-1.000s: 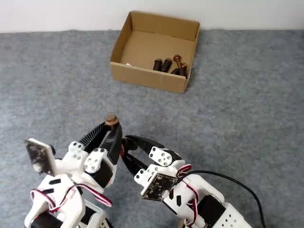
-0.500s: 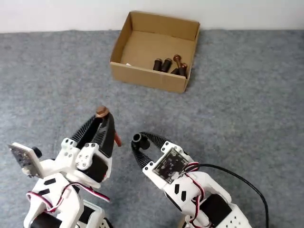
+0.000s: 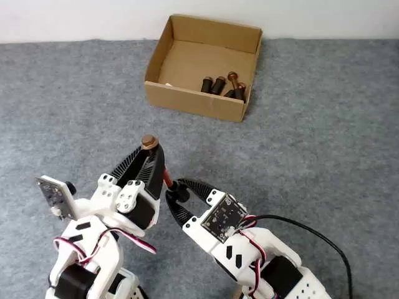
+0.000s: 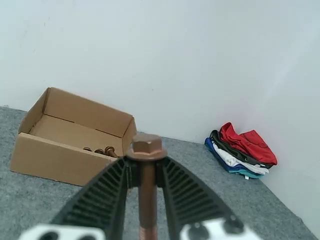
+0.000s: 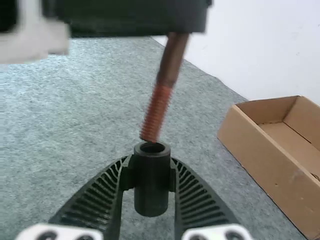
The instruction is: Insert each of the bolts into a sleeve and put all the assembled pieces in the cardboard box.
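While grey carpet [image 3: 324, 137] meets white wall [image 3: 75, 18], left gripper [image 4: 145, 167] clamps bolt [image 4: 146, 149], right gripper [image 5: 151, 167] sleeve [image 5: 151, 182].

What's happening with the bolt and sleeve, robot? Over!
Left gripper shut on bolt, right gripper shut on sleeve. Bolt tip tilted at the sleeve's mouth, not in yet. Cardboard box open beyond, assembled pieces inside.

No legible text or numbers — none on cardboard box [image 3: 193, 103].
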Controlling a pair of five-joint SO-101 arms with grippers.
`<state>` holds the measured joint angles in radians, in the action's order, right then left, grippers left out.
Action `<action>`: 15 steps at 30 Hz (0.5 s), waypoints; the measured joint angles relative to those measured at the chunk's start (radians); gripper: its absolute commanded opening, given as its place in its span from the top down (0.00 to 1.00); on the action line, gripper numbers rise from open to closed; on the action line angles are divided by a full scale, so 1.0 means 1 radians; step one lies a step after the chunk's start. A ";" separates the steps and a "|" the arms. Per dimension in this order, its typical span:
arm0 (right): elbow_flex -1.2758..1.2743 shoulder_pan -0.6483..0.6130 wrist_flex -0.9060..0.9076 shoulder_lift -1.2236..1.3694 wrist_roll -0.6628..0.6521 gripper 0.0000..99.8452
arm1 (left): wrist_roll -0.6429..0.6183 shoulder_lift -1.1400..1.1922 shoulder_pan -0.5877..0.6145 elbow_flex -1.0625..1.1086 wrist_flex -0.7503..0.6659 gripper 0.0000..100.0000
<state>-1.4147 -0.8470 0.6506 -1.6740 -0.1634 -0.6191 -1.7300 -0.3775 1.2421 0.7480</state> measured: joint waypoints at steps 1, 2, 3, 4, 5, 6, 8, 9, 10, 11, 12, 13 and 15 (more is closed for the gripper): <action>0.000 0.000 0.000 0.000 0.000 0.99 | 0.000 0.000 0.000 0.000 0.000 1.00; 0.000 0.000 0.000 0.000 0.000 0.99 | 0.000 0.000 0.000 0.000 0.000 1.00; 0.000 0.000 0.000 0.000 0.000 0.99 | 0.000 0.000 -0.005 0.000 0.000 1.00; 0.000 0.000 0.000 0.000 0.000 0.99 | 0.000 0.000 -0.008 0.002 -0.002 1.00; 0.000 0.000 0.000 0.000 0.000 0.99 | 0.000 0.000 -0.011 0.005 -0.003 1.00; 0.000 0.000 0.000 0.000 0.000 0.99 | 0.000 -0.005 -0.014 0.014 -0.003 1.00; 0.000 0.000 -0.006 0.000 0.000 0.99 | 0.000 0.000 -0.029 0.026 -0.002 1.00; 0.000 0.000 -0.011 0.000 0.000 0.99 | 0.003 0.000 -0.040 0.026 0.005 1.00; 0.000 0.000 -0.012 0.000 0.000 0.99 | 0.005 -0.008 -0.051 0.025 0.014 1.00; 0.000 0.000 -0.012 0.000 0.000 0.99 | 0.005 -0.012 -0.057 0.025 0.023 1.00; 0.000 0.000 -0.012 0.000 0.000 0.99 | 0.006 -0.012 -0.061 0.025 0.034 1.00; 0.000 0.000 -0.012 0.000 0.000 0.99 | 0.006 -0.012 -0.061 0.023 0.044 1.00; -0.002 0.000 -0.012 0.002 0.000 0.99 | 0.018 -0.014 -0.061 0.018 0.071 1.00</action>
<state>-1.4162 -0.8470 0.6383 -1.6724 -0.1634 -0.6007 -1.7438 -0.4388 1.2605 0.8186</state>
